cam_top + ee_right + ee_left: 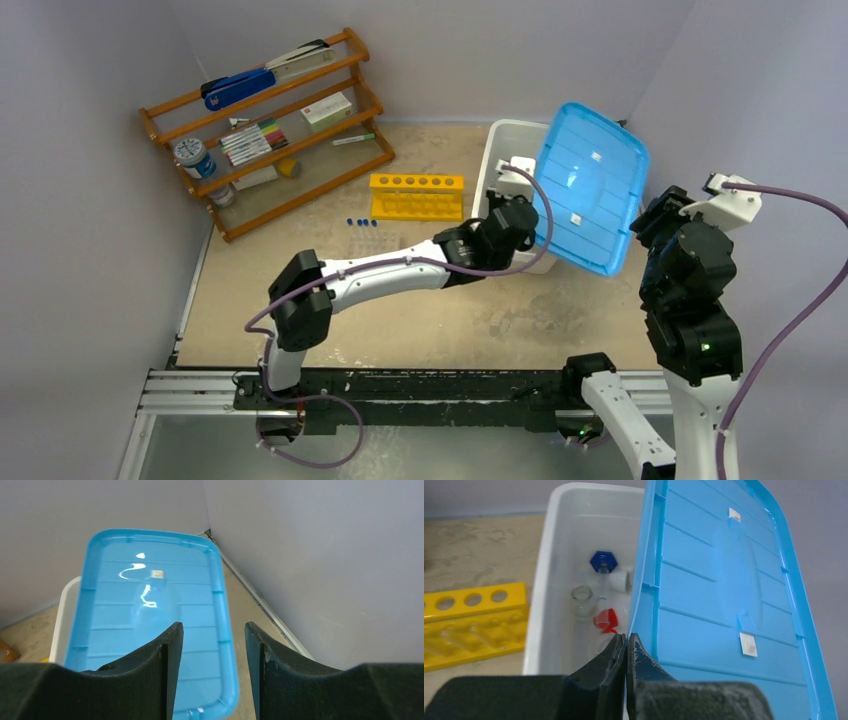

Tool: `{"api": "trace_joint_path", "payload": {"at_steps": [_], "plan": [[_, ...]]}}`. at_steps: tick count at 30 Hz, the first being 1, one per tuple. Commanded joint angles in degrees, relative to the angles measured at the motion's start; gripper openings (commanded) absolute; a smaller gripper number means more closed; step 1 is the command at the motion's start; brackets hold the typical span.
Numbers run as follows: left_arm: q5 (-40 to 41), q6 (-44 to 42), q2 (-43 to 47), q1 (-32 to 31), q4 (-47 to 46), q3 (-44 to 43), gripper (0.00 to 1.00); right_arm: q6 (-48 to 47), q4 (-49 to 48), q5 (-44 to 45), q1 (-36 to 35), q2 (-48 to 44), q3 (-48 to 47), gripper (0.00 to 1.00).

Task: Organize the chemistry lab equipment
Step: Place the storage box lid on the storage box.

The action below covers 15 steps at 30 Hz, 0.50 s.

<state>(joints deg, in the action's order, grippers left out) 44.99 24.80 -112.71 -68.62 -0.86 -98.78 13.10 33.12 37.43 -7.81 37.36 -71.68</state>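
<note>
A white bin stands at the back, and a blue lid is tilted up over its right side. My left gripper is shut on the lid's left edge. Inside the bin lie a red nozzle, a blue-capped tube and a small clear glass flask. The yellow rack stands left of the bin, with blue-capped tubes in front of it. My right gripper hangs open to the right of the lid, holding nothing.
A wooden shelf with a blue stapler, markers and boxes stands at the back left. Grey walls close in at the left, back and right. A metal rail runs along the near edge.
</note>
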Motion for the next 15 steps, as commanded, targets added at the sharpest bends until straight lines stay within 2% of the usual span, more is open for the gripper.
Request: {"api": "trace_joint_path", "payload": {"at_steps": [1,8,15], "plan": [[3.31,2.89,7.13,3.66,-2.32,3.94,0.00,0.37,-3.10,-1.72,0.13,0.67,1.90,0.51],[2.55,4.00,9.12,5.95,-3.94,11.65,0.00,1.15,-6.79,-5.89,0.09,2.76,5.96,0.53],[3.26,4.03,9.64,5.95,-2.74,13.87,0.00,-0.31,-12.55,-13.47,0.16,10.56,12.36,0.85]]}}
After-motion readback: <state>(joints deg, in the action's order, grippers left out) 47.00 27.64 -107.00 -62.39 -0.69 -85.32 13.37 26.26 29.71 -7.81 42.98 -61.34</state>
